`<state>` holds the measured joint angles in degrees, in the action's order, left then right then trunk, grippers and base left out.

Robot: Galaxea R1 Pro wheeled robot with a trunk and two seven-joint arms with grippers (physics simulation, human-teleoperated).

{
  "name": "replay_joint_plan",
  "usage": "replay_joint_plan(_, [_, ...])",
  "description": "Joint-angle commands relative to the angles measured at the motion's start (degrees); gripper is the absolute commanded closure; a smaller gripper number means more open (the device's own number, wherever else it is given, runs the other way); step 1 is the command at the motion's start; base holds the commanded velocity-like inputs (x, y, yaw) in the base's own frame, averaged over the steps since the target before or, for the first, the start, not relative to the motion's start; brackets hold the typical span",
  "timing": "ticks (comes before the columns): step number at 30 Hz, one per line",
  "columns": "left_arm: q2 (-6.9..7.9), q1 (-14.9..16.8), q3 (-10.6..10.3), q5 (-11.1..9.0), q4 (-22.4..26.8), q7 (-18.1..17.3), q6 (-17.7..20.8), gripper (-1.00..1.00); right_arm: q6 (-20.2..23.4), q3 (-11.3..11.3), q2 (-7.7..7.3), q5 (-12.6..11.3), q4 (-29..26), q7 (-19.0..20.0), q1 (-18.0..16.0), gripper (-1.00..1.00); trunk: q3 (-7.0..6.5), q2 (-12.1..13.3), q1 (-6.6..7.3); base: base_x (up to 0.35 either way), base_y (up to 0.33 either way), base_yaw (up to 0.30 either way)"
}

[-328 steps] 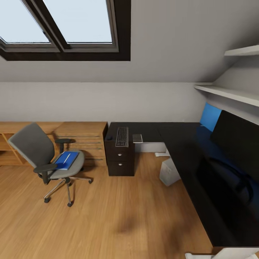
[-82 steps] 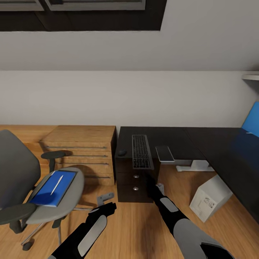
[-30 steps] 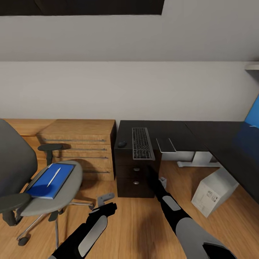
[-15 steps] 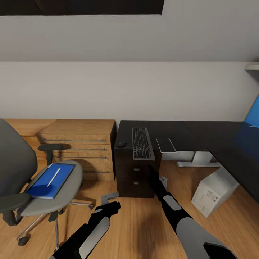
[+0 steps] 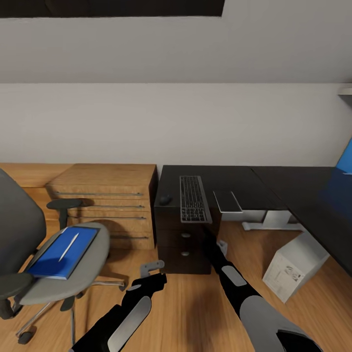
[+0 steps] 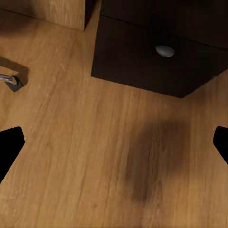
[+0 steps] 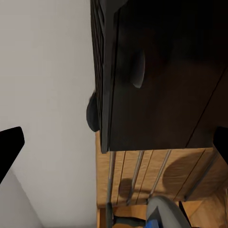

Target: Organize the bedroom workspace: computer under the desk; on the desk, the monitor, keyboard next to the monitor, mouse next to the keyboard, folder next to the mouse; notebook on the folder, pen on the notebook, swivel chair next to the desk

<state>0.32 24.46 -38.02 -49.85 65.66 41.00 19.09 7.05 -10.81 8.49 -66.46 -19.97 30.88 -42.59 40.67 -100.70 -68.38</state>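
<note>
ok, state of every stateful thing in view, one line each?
folder: lying on swivel chair seat
pen: lying on folder
keyboard: flat on desk
mouse: on desk, beside keyboard
notebook: closed, on desk
desk drawers: shut
computer: on floor
left end effector: open, empty
right end effector: open, empty

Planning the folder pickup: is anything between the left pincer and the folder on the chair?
Nothing visible: only bare floor separates the left pincer from the swivel chair, where the folder lies with the pen on it.
</note>
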Motion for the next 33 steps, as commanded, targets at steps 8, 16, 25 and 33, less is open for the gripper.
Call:
replay_joint_plan(8, [0.03, 0.06, -0.12, -0.20, 0.08, 0.40, 0.10, -1.00, 0.60, -0.27, 0.03, -0.60, 0.02, 0.15, -0.04, -1.00, 0.05, -0.03, -0.01, 0.153, 0.000, 0.000])
replay_joint_plan(16, [0.03, 0.06, -0.17, -0.24, 0.08, 0.40, 0.31, -1.00, 0.60, -0.27, 0.03, -0.60, 0.02, 0.15, -0.04, -1.00, 0.05, -0.03, -0.01, 0.077, 0.000, 0.000])
replay_joint_plan(25, [0.03, 0.06, -0.12, -0.31, 0.08, 0.40, 0.41, -1.00, 0.60, -0.27, 0.03, -0.60, 0.02, 0.15, -0.04, -1.00, 0.05, -0.03, -0.01, 0.119, 0.000, 0.000])
replay_joint_plan(33, [0.03, 0.06, -0.12, -0.27, 0.08, 0.40, 0.39, -1.00, 0.60, -0.27, 0.03, -0.58, 0.02, 0.15, -0.04, -1.00, 0.05, -0.03, -0.01, 0.095, 0.000, 0.000])
